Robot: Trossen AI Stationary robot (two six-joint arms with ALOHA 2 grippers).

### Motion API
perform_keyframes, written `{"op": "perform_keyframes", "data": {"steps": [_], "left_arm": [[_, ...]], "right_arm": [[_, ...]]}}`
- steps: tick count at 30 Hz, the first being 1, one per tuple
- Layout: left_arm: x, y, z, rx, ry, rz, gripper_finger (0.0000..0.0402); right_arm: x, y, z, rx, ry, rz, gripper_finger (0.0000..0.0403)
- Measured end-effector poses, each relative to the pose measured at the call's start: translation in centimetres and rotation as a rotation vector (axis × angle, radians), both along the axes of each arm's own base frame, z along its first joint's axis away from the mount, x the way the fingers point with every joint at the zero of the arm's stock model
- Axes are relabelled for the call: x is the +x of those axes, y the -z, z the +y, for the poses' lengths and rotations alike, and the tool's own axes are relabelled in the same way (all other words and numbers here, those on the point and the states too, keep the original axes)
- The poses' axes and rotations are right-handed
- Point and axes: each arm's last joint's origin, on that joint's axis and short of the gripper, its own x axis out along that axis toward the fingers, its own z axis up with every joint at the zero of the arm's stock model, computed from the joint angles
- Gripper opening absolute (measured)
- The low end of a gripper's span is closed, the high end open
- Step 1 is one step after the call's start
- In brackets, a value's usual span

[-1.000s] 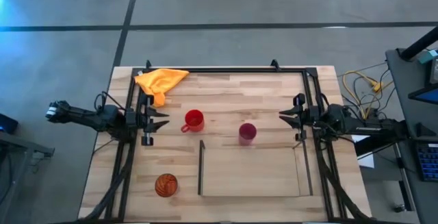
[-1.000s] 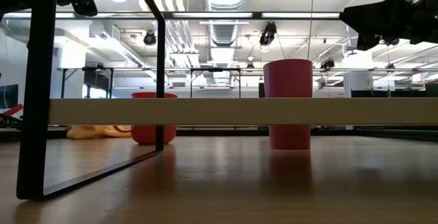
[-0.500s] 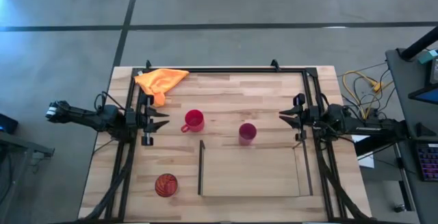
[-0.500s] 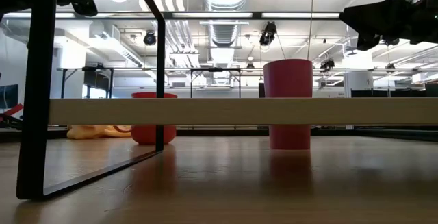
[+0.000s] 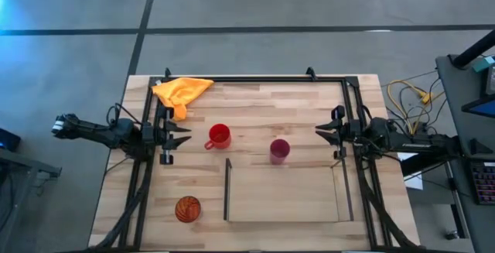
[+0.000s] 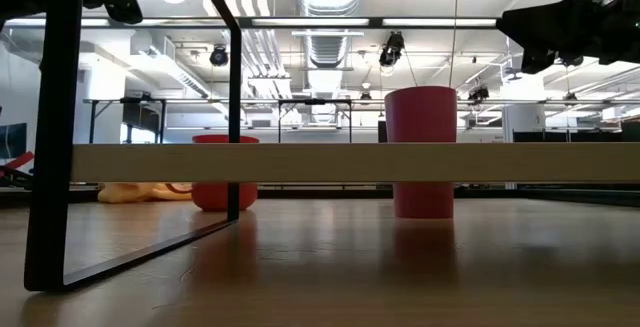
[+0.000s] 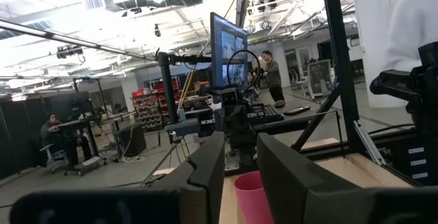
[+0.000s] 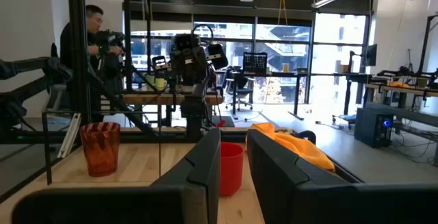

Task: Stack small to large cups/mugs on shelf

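Observation:
Three cups stand upright on their bases on the wooden tabletop. The red mug (image 5: 220, 136) is nearest my left gripper (image 5: 184, 135) and also shows in the right wrist view as the red mug (image 8: 231, 168). The magenta tumbler (image 5: 279, 150) stands just beyond the shelf's far edge, left of my right gripper (image 5: 319, 133). The orange cup with dark lines (image 5: 187, 208) sits near the table's near left corner. The shelf (image 5: 282, 195) is a light board raised on dark end frames (image 6: 60, 127). Both grippers hover open and apart from everything.
A yellow-orange cloth (image 5: 182, 92) lies at the table's far left corner. A black frame (image 5: 255, 78) runs along the table's far edge and sides. Bare wood lies between the cups and the far edge. A person (image 8: 89, 32) is in the room beyond the table.

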Motion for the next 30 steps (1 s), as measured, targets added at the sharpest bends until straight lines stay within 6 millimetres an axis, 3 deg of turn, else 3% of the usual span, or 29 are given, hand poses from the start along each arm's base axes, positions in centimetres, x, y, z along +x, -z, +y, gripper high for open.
{"op": "perform_keyframes", "data": {"steps": [21,27,30], "left_arm": [[0.0,0.0,0.0,0.001,0.0,0.0,0.0074],[-0.01,-0.01,0.0,0.002,-0.001,-0.001,0.0074],[-0.03,-0.09,0.12,-0.014,-0.037,-0.009,0.0074]], "right_arm": [[-0.02,-0.06,-0.02,-0.008,0.009,-0.006,0.0068],[-0.07,-0.3,-0.02,0.308,-0.06,-0.048,0.0068],[-0.05,-0.28,-0.02,0.384,-0.076,-0.05,0.0068]]}}
